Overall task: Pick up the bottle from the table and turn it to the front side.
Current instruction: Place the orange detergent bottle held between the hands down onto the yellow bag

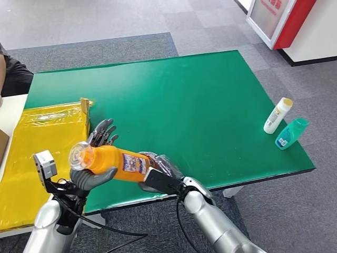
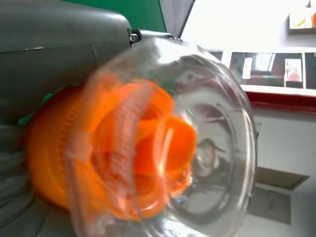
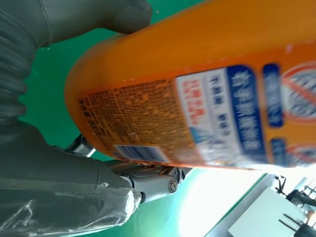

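**Orange bottle held level between both hands above the table's near edge**

The orange bottle (image 1: 113, 161) lies on its side in the air, above the near edge of the green table (image 1: 190, 95), its clear cap (image 1: 79, 156) pointing to the robot's left. The left hand (image 1: 93, 158) grips the cap end: the thumb curls under the bottle's neck and the dark fingers (image 1: 102, 133) spread behind it. The right hand (image 1: 159, 171) holds the bottom end, with the thumb pressed on one side of the bottle and the rest of the hand under it. In the right wrist view the bottle's printed label (image 3: 223, 113) faces the camera. In the left wrist view the clear cap (image 2: 164, 143) sits very close, blurred, with the orange nozzle inside.

A yellow plastic sheet (image 1: 39, 142) covers the left end of the table. At the far right a white bottle (image 1: 277, 116) and a teal bottle (image 1: 291, 133) stand side by side.
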`<state>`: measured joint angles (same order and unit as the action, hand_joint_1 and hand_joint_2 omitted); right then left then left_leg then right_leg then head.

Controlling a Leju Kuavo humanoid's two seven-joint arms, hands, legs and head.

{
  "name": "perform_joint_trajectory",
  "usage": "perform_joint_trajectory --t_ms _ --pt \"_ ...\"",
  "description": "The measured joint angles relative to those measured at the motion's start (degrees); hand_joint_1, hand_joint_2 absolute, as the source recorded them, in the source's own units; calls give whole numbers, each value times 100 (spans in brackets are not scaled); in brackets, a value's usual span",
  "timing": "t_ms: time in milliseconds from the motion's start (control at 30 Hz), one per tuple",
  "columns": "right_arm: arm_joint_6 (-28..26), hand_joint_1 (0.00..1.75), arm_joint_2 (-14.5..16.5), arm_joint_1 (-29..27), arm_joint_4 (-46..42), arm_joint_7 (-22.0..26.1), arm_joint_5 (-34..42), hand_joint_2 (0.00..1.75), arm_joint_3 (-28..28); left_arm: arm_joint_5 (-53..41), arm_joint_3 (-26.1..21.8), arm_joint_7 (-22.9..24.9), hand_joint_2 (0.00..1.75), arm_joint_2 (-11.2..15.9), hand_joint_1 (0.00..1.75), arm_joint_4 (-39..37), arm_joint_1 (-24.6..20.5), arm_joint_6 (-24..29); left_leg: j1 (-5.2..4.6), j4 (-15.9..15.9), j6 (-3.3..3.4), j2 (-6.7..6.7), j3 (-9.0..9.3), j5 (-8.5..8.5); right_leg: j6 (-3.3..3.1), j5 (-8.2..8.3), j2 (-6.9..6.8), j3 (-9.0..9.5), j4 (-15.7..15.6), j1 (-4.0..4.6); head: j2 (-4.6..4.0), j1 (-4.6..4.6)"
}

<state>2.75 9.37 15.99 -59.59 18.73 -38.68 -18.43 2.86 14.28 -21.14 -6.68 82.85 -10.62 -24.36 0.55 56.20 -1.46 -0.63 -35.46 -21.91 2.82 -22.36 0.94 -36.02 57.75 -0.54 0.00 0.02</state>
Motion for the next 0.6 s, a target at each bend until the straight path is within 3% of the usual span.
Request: perform_joint_trajectory --t_ms 33,133,167,567,600 --pt "-22 175 11 17 35 14 -31 175 -33 39 62 11 175 27 12 -20 -35 2 0 0 0 0 0 0 0 0 0 0 0 0 0 0" --pt "-63 175 29 43 91 58 -93 175 -131 174 178 13 175 104 139 -87 -88 26 0 0 -1 1 0 1 0 1 0 -1 0 -1 0 0" --pt "-68 175 31 46 97 63 -102 175 -165 201 202 4 175 128 171 -109 -93 48 0 0 -1 1 0 1 0 1 0 -1 0 -1 0 0" --pt "-73 175 8 -7 -49 44 -54 175 -360 175 290 -55 175 285 175 -174 -143 171 0 0 -1 1 -1 0 -1 0 0 -3 0 0 0 -1" --pt "-71 140 0 -15 -77 37 -41 175 -363 173 293 -55 175 293 175 -174 -145 175 0 0 -1 1 -1 0 -1 0 0 -3 0 0 0 0"
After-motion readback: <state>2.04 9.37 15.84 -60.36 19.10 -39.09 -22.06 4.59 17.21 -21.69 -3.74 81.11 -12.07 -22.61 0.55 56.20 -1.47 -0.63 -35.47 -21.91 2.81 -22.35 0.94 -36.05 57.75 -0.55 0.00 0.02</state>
